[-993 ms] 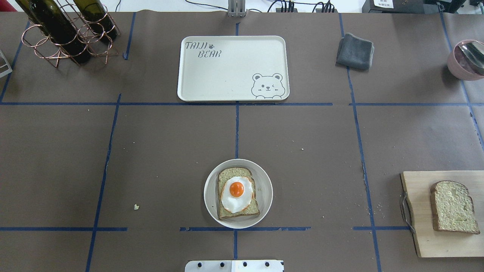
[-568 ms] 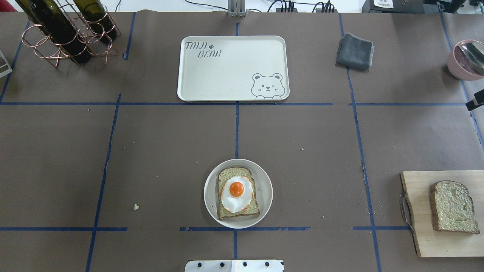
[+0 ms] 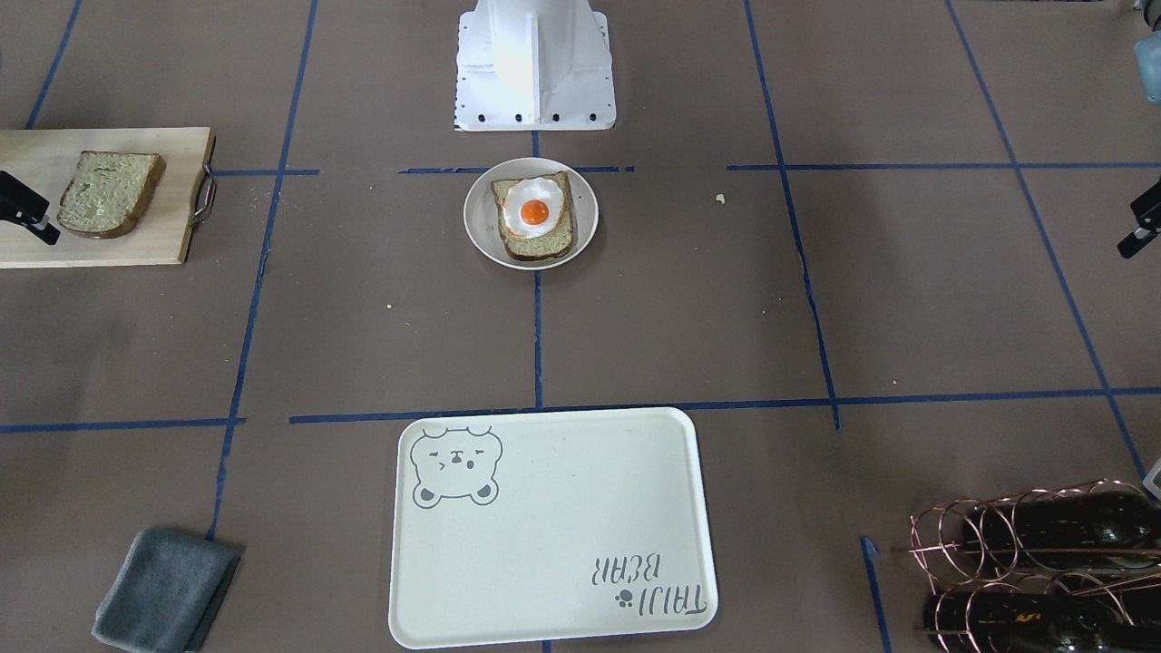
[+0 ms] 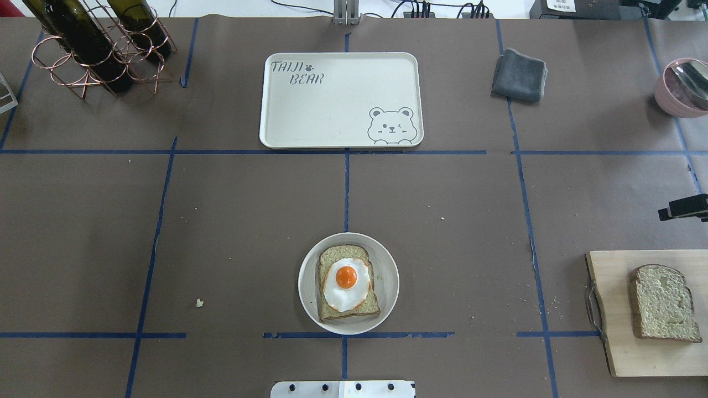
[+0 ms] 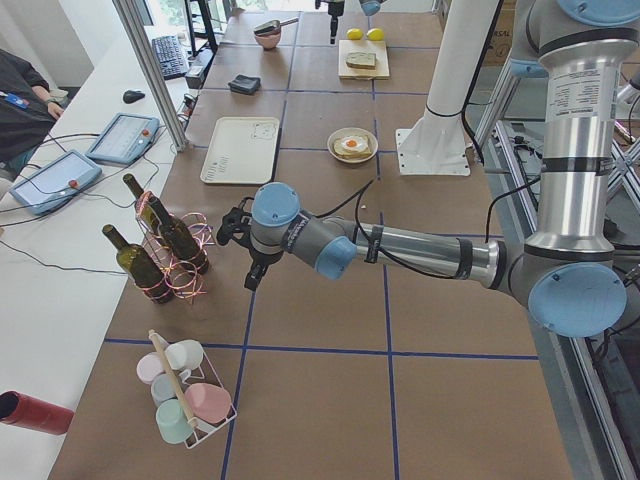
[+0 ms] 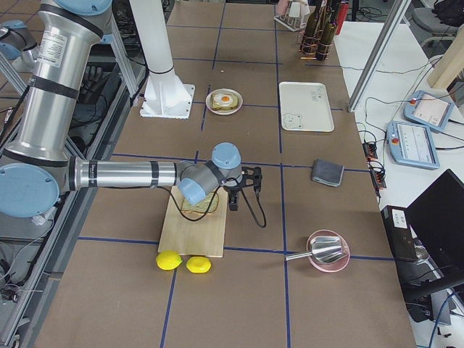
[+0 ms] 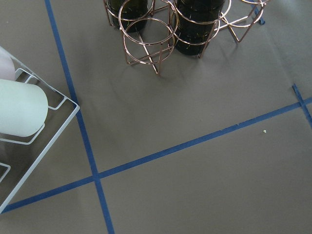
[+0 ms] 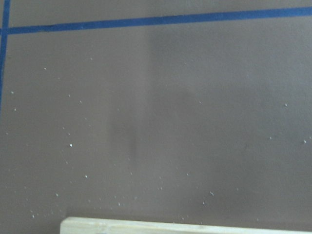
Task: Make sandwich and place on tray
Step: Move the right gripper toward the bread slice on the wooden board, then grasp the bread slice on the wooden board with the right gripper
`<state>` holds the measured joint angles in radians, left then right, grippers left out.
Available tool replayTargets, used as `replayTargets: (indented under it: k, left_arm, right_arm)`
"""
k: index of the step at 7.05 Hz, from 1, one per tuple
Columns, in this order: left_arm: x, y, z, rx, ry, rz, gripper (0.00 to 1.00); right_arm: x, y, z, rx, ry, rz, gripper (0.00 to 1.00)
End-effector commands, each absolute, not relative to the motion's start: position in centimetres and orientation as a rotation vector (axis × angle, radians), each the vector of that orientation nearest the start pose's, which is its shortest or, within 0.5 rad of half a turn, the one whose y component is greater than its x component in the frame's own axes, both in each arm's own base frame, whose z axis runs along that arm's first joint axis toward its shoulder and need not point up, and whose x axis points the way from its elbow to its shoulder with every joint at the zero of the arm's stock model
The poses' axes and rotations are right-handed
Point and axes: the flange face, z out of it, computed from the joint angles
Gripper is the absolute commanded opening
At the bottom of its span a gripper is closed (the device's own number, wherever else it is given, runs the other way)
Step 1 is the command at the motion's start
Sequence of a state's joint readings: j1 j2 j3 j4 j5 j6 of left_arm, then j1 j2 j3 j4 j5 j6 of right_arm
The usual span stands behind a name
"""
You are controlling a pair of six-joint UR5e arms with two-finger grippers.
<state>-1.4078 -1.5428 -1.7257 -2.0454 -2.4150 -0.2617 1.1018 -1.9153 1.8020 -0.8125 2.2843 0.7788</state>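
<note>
Nearest to the base, in the middle of the tabletop (image 4: 249, 210), stands one round plate (image 4: 303, 284). In it lies the first slice (image 4: 338, 253), and one egg (image 4: 346, 282) rests flat on top of this slice. At about the same nearness on the right side lies one wooden board (image 4: 614, 298) with the second slice (image 4: 661, 303) flat on it. Two lemons (image 6: 168, 260) lie just beside the outer end of the board.

A little farther, the right fingers (image 4: 685, 209) hang over bare tabletop just beyond the far edge of the board. They hold nothing that I can see, and I cannot tell if they are released or clenched. On the left side, the left fingers (image 3: 1143, 222) hang over bare tabletop near the rack (image 4: 133, 55). Their state I also cannot tell.

In the far row there are one rack with dark bottles (image 4: 83, 38) on the left, one tray (image 4: 332, 110) in the middle, well apart from the plate, one grey cloth (image 4: 519, 75) to its right and one pink bowl (image 4: 666, 102) at the right edge.
</note>
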Motion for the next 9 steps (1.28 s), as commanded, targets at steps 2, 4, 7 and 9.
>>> replayTargets:
  k: [2, 4, 7, 9]
  left_arm:
    - [8.6, -48.5, 51.4, 0.316, 0.977, 0.032, 1.0]
    - [10.3, -48.3, 50.8, 0.335, 0.958, 0.017, 1.0]
    - [10.4, -48.1, 50.1, 0.334, 0.977, -0.015, 1.0]
    - [10.4, -48.0, 49.9, 0.337, 0.98, -0.013, 1.0]
  right_arm:
    - [-10.7, -31.9, 62.5, 0.054, -0.929, 0.102, 1.0]
    - [-15.6, -30.9, 62.8, 0.062, -0.851, 0.12, 1.0]
    - [-14.7, -26.4, 64.1, 0.047, -0.873, 0.117, 1.0]
    - [-13.4, -24.9, 65.2, 0.02, -0.853, 0.114, 0.98]
